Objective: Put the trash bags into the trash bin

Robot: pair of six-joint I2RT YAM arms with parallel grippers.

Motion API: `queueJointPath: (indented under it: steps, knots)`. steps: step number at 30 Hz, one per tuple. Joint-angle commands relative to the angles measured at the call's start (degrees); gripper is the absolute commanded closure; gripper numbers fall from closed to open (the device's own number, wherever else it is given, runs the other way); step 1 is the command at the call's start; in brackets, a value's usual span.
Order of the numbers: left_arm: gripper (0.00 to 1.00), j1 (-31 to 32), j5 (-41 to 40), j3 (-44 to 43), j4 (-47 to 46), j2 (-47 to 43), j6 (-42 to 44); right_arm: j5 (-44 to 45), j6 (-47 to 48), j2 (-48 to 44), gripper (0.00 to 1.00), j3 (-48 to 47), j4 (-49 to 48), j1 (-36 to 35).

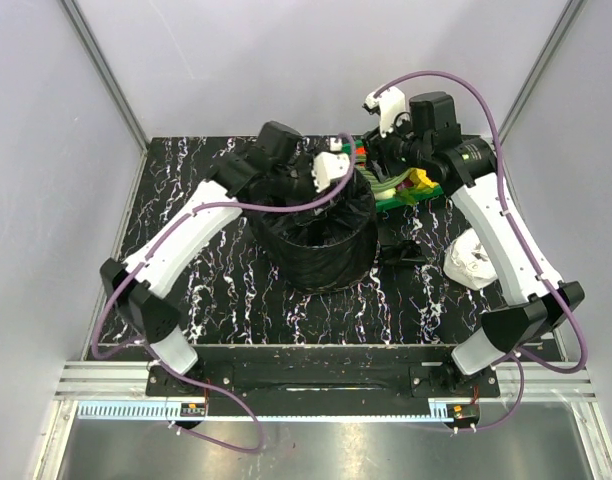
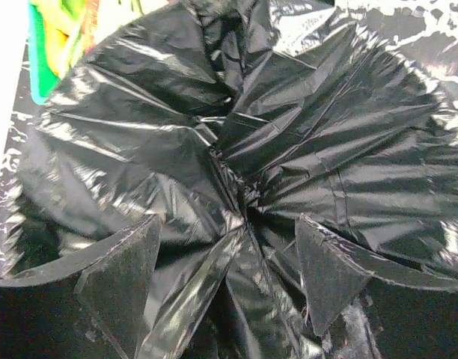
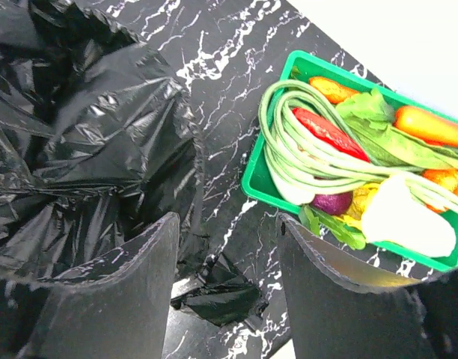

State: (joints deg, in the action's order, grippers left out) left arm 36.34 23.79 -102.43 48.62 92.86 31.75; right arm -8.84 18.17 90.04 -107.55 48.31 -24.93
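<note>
A glossy black trash bag (image 1: 316, 245) is draped over a round, tall shape mid-table and sags into its mouth. The trash bin's own walls are hidden under the film. In the left wrist view the bag (image 2: 236, 134) fills the frame, its folds meeting at a knot. My left gripper (image 2: 225, 224) hovers over that knot, open, with a loose fold running between the fingers (image 2: 120, 280). My right gripper (image 3: 227, 221) is open above the table beside the bagged bin (image 3: 79, 149), holding nothing. A small crumpled black bag piece (image 3: 218, 295) lies on the table under it.
A green tray (image 3: 268, 187) of vegetables stands just right of the bin, at the back of the table (image 1: 406, 190). A white wrinkly wad (image 1: 473, 262) lies at the right, by the right arm. The tabletop is black marble (image 1: 226, 290) with grey walls around.
</note>
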Motion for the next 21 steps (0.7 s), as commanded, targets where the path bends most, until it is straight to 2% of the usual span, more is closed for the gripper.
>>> queueJointPath:
  steps: [1, 5, 10, 16, 21]
  knots:
    - [0.27, 2.24, -9.28, -5.22, 8.41, 6.26, 8.15, -0.21, -1.04, -3.29, 0.39, 2.42, -0.94, 1.28]
    - [0.37, 3.12, -11.92, -7.78, 10.97, 10.14, 10.52, -0.47, -1.12, -4.43, 0.39, 4.53, -1.73, 2.69]
    - [0.44, 3.3, -13.16, -7.43, 12.72, 13.57, 12.37, -0.56, -1.12, -4.79, 0.4, 6.12, -2.08, 4.27]
    - [0.43, 3.3, -11.93, -5.5, 12.99, 15.16, 13.16, -0.74, -0.95, -4.87, 0.39, 7.44, -2.61, 5.77]
    - [0.34, 3.21, -11.84, -4.36, 12.38, 16.91, 13.43, -1.27, -1.12, -4.87, 0.39, 9.28, -3.49, 6.03]
